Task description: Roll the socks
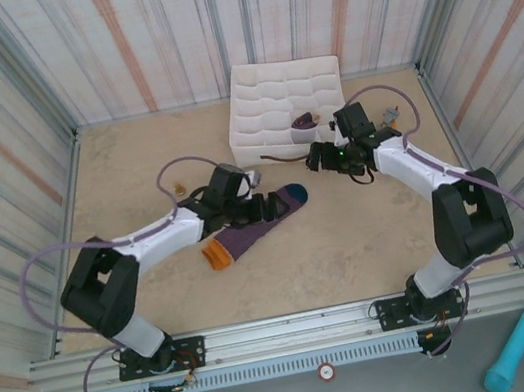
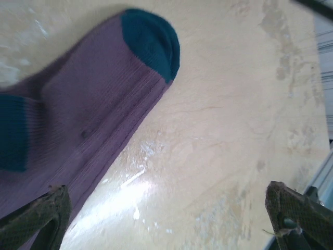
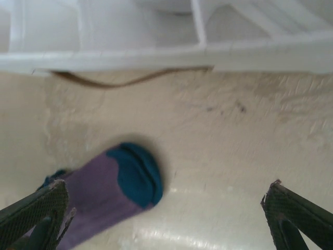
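One purple sock (image 1: 247, 239) flat on the surface (image 1: 351, 241), orange cuff toward the near edge, teal toe (image 2: 151, 41) pointing toward the white fabric box (image 1: 284, 90). Not rolled yet. A small purple bundle (image 1: 305, 120) in one pocket of the box, maybe the other sock; too small to tell.

Left gripper (image 1: 262, 206) right over the middle of the sock, spread wide, holding nothing. Right gripper (image 1: 316, 159) just past the toe, near the box, spread wide too, holding nothing.

Could go wrong in a few ways from here. Could pinch only the top layer and lift it, not roll it. Could push the sock along the smooth surface and just slide or bunch it. Could start in the middle and leave a loose, lumpy roll. Could bump the box or catch the thin brown strip (image 3: 130, 80) beside it with the right gripper.
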You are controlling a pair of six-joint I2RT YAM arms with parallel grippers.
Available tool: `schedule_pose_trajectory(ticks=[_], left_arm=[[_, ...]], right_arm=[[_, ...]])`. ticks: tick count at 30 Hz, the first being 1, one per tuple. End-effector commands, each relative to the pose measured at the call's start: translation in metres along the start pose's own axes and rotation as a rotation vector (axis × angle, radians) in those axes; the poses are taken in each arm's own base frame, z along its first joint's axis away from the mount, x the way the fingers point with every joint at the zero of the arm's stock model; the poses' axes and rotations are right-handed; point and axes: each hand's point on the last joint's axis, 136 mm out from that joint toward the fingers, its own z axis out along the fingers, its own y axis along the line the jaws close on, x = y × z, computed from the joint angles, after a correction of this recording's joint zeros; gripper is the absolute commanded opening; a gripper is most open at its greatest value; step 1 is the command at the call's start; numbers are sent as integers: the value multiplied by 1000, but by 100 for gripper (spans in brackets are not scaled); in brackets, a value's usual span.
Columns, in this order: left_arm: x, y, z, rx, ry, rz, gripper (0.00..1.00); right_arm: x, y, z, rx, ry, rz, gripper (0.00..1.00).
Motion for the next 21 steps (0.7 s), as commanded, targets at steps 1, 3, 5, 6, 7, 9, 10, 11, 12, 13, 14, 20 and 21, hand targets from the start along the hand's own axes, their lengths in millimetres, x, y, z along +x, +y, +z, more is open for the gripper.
schedule_pose_trajectory(ticks=[1, 3, 5, 6, 7, 9, 10, 11, 12, 13, 14, 20, 21], left_arm=[[7, 16, -34, -36, 33, 17, 99], [12, 32, -44, -60, 37, 10, 99], [18, 51, -52, -104, 40, -12, 98], [21, 60, -54, -117, 40, -27, 98], [25, 68, -57, -126, 33, -39, 98], [30, 82, -59, -144, 9, -58, 98], [34, 88, -60, -149, 2, -73, 98], [37, 91, -60, -147, 2, -85, 98], [42, 92, -58, -139, 5, -93, 98], [46, 94, -56, -133, 10, -102, 98], [50, 95, -54, -124, 15, -115, 98], [68, 95, -39, -61, 32, -195, 97], [72, 92, -36, -54, 38, -205, 97]], right_arm=[[28, 8, -11, -29, 49, -41, 99], [42, 16, -16, -46, 47, -55, 99], [53, 22, -20, -68, 42, -58, 99], [59, 26, -21, -83, 39, -58, 99], [66, 29, -22, -96, 42, -59, 99], [77, 31, -25, -88, 40, -63, 99], [83, 31, -25, -72, 34, -70, 99], [87, 32, -26, -65, 30, -79, 99], [92, 33, -27, -60, 23, -96, 99], [98, 34, -26, -55, 20, -114, 99], [102, 34, -27, -50, 16, -128, 99], [124, 35, -28, -54, -10, -160, 99], [127, 35, -29, -59, -16, -162, 99]])
